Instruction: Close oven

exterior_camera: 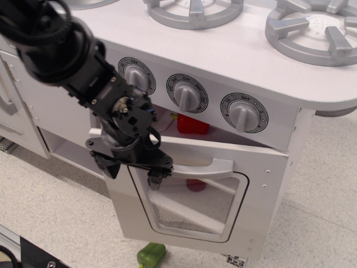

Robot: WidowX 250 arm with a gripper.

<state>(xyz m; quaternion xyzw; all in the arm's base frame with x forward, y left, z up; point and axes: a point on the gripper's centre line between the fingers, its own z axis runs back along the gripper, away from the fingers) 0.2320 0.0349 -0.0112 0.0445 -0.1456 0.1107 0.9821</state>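
Black robot arm reaching down from the upper left of the frame.
Its gripper [136, 167] sits left of centre, pointing downward to the lower right; whether the dark fingers are open or closed cannot be made out.

Robot arm [72, 67] all black, matte plastic and metal. Upper part is a fat rounded cylinder with ribbed rings and black cables looped over the top. Below it a boxy link with small screws and lighter labels or marks, too small to read. Round joint [120, 106] with a silvery metal centre and a ring of screw holes. Thin black cables curl beside it. Gripper [152, 174] black, angular, short fingers; details blurred.
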